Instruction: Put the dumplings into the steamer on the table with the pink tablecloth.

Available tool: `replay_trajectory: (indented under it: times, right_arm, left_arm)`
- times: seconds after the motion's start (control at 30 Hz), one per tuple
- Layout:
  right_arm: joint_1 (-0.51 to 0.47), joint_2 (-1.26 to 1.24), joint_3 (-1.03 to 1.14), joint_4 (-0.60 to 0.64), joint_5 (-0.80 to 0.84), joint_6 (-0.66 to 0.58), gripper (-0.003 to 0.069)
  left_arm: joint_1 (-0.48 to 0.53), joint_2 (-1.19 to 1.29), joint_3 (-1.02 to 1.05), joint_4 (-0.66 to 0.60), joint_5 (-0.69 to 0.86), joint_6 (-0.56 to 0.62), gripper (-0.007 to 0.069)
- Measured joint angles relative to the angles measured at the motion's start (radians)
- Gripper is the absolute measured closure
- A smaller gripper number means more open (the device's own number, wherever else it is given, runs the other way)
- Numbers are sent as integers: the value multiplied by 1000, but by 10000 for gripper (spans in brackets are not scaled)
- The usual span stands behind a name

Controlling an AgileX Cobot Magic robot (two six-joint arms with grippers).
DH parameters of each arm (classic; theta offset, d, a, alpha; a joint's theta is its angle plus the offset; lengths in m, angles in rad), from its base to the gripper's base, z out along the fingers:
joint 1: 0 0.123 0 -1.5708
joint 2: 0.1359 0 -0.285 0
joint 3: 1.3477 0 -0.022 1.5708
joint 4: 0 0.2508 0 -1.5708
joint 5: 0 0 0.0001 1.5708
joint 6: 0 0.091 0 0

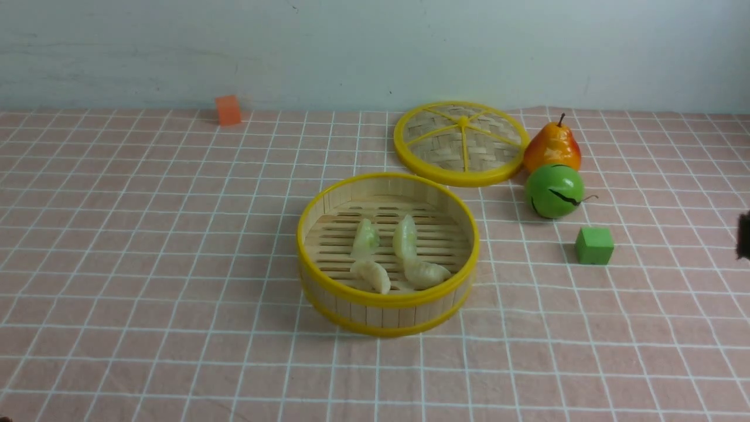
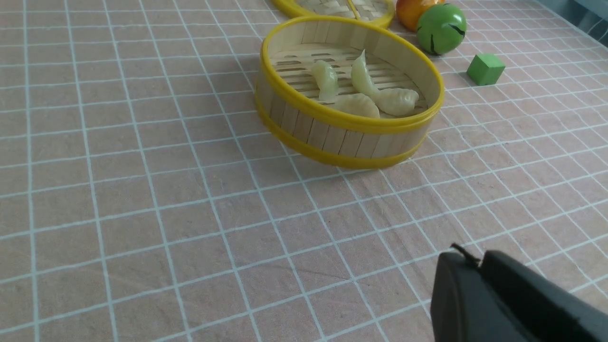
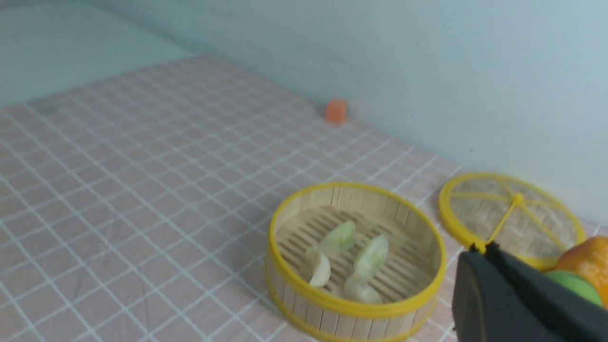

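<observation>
The steamer (image 1: 384, 313), a round bamboo basket with yellow rims, stands mid-table on the pink tablecloth (image 1: 146, 246). Several dumplings lie on its slatted floor: two pale green ones (image 1: 365, 239) (image 1: 405, 236) behind two cream ones (image 1: 372, 275) (image 1: 426, 273). The left wrist view shows the same dumplings (image 2: 363, 76) in the steamer (image 2: 342, 140). My left gripper (image 2: 477, 259) is shut and empty, high over bare cloth well short of the basket. My right gripper (image 3: 480, 247) is also shut and empty, high up, well off to the right of the steamer (image 3: 304, 304). Only a dark sliver of it (image 1: 744, 234) shows in the front view.
The flat woven lid (image 1: 460, 142) lies behind the steamer to the right. An orange pear (image 1: 552, 146), a green ball-shaped fruit (image 1: 554, 190) and a green cube (image 1: 594, 245) sit to the right. An orange cube (image 1: 228, 109) rests by the back wall.
</observation>
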Motion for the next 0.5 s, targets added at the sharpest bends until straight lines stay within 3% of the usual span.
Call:
replay_trajectory:
  times: [0.5]
  right_arm:
    - [0, -236, 62, 4, 19, 0, 659]
  left_arm:
    - [0, 0, 0, 0, 1, 0, 557]
